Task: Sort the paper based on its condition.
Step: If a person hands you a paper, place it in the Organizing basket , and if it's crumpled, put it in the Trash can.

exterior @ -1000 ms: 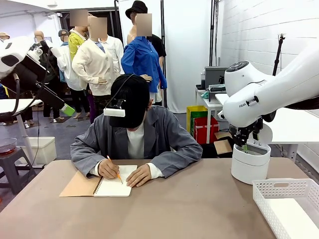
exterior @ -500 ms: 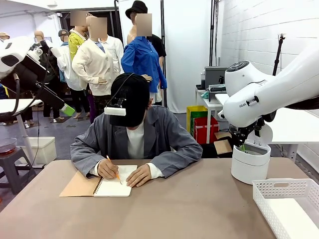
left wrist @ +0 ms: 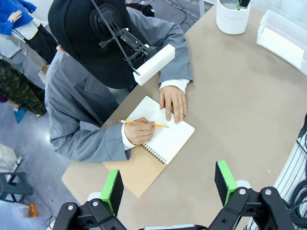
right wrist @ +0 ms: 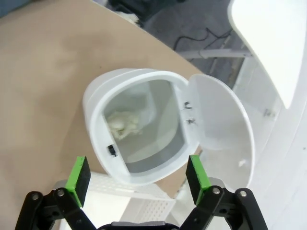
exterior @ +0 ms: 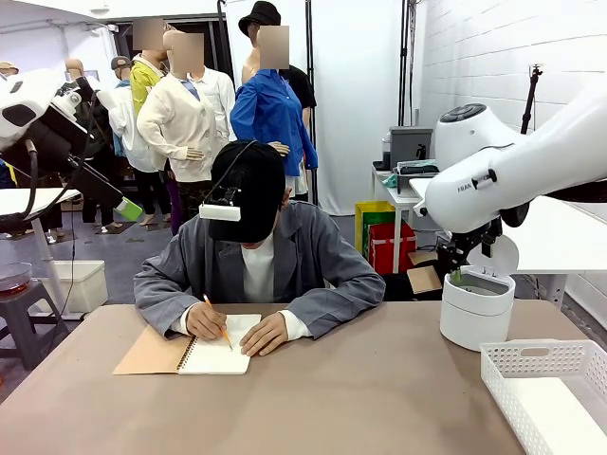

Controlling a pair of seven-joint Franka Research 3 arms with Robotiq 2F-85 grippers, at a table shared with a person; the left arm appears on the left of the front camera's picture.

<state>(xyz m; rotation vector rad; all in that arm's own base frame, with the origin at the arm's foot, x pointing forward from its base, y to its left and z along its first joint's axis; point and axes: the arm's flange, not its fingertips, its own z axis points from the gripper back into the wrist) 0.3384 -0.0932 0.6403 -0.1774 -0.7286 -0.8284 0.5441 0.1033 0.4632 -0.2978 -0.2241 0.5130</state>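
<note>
Right end effector (right wrist: 137, 176), spread wide and empty, hovers directly above crumpled paper (right wrist: 124, 124) lying inside the white bin (right wrist: 96, 100).

— What do you see at two o'clock?
— A smooth, glossy white plastic bin (right wrist: 144, 129) holding crumpled paper (right wrist: 123, 125).
— And the table (exterior: 360, 389)?
— Matt tan top. At four o'clock, your perforated white plastic basket (exterior: 541, 379).
</note>
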